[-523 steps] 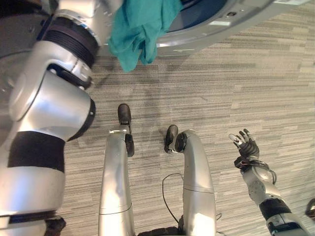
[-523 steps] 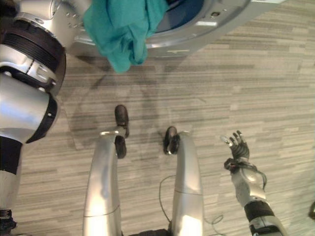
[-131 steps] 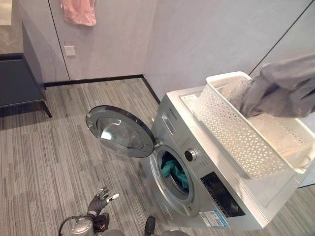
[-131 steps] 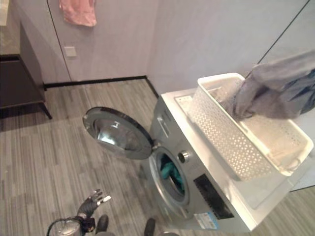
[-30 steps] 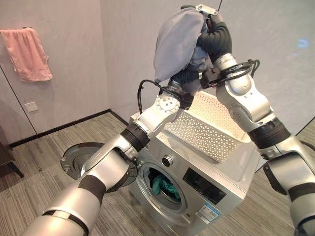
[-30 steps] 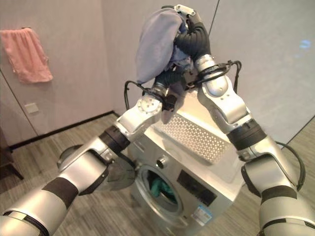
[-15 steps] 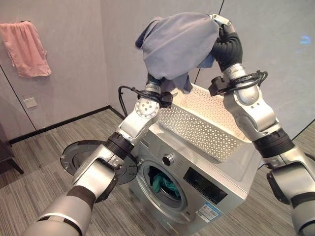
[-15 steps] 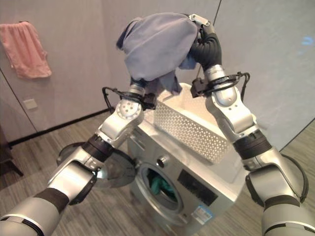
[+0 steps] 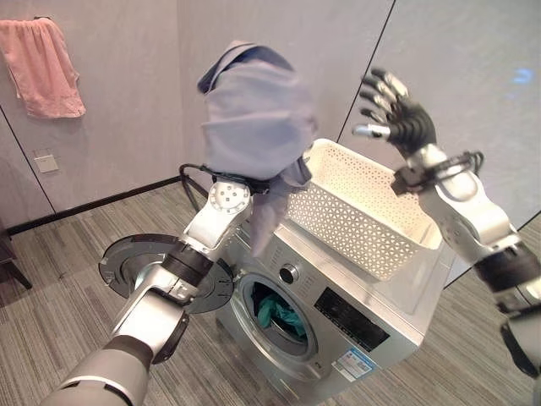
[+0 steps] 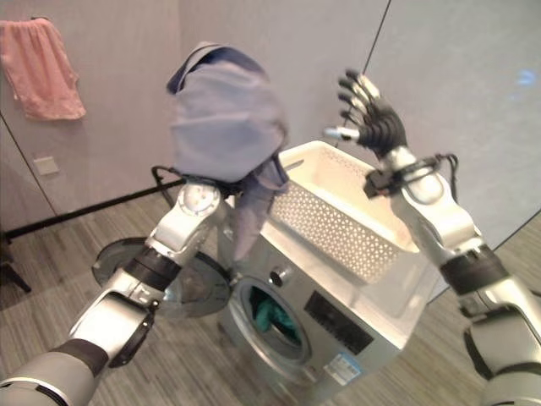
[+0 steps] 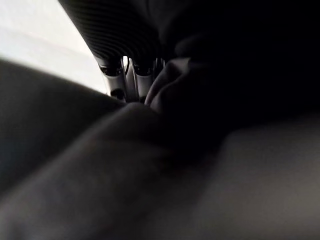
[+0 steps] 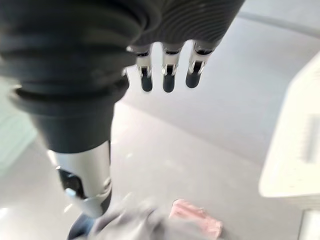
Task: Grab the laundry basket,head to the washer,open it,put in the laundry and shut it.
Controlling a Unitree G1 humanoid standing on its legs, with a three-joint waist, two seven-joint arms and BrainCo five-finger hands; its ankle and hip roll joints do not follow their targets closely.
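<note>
A grey garment (image 9: 254, 110) hangs high in the air, draped over my raised left hand, to the left of the basket. In the left wrist view my left hand (image 11: 131, 80) has its fingers dug into bunched grey cloth. My right hand (image 9: 397, 114) is up above the basket's far end, open with spread fingers and holding nothing. The white perforated laundry basket (image 9: 355, 211) stands on top of the silver washer (image 9: 355, 326). The washer's round door (image 9: 156, 271) is swung open to the left. A teal cloth (image 9: 275, 313) lies inside the drum.
A pink towel (image 9: 46, 63) hangs on the wall at the far left. A grey wall runs close behind the washer. Striped floor (image 9: 59, 330) stretches out in front and to the left of the open door.
My right hand has let go of the grey garment, opened and pulled away to the right. The left hand has carried the garment leftward and a little lower.
</note>
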